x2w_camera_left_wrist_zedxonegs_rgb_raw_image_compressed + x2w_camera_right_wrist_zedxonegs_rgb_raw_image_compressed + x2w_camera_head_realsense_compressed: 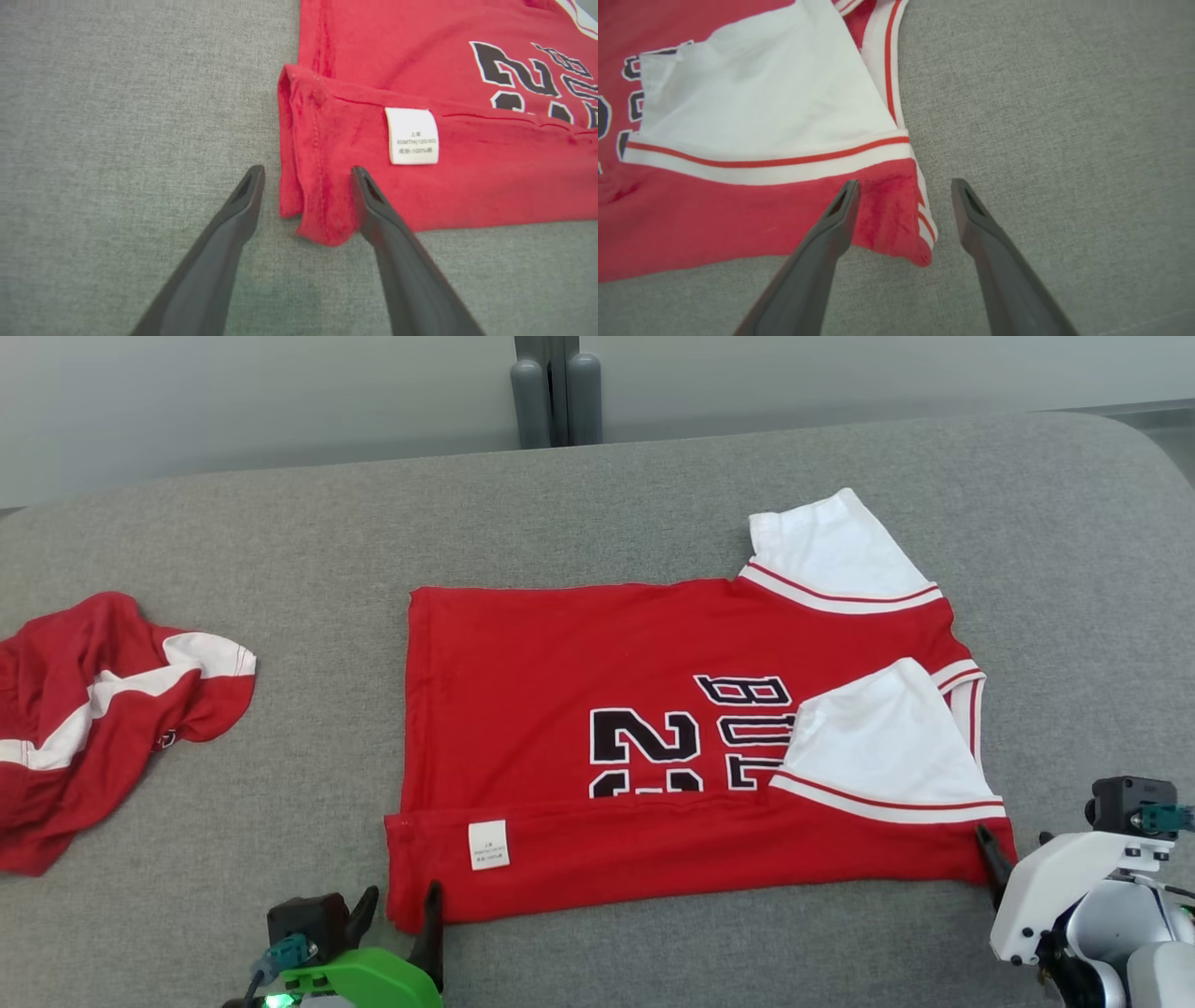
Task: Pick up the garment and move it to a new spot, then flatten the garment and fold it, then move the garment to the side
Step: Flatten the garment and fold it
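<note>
The garment (607,653), a red jersey with white sleeves and black lettering, lies flat across the grey cushioned surface (280,541). Its near long edge is folded up over the body, showing a white label (488,845). My left gripper (400,919) stands open at the garment's near left corner. In the left wrist view that folded corner (317,210) lies between the spread fingers of the left gripper (307,175). My right gripper (1013,859) is open at the near right corner. The right wrist view has the red corner (892,219) between the fingers of the right gripper (906,186), below the folded white sleeve (761,93).
A second red-and-white garment (93,709) lies crumpled at the far left of the surface. A grey post (557,392) rises behind the back edge. Bare grey surface lies right of the jersey and along the front edge.
</note>
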